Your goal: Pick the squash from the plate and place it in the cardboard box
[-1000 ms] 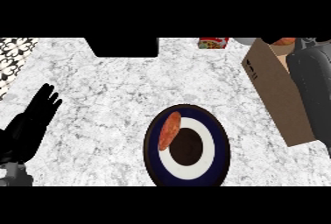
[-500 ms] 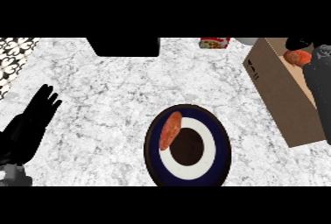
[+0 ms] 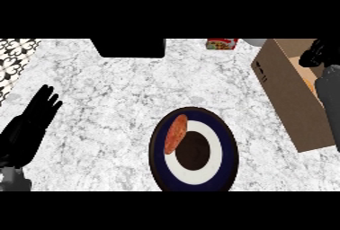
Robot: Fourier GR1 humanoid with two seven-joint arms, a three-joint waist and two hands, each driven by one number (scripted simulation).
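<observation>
Right hand point(image 3: 316, 53) over cardboard box point(image 3: 285, 99), apart or clamped we cannot tell; squash point(image 3: 307, 83), held moments ago, now lies inside: placement seemingly done.

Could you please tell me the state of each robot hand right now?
Left robot hand: open, holding nothing.
Right robot hand: above the brown cardboard box, cannot be told.
</observation>
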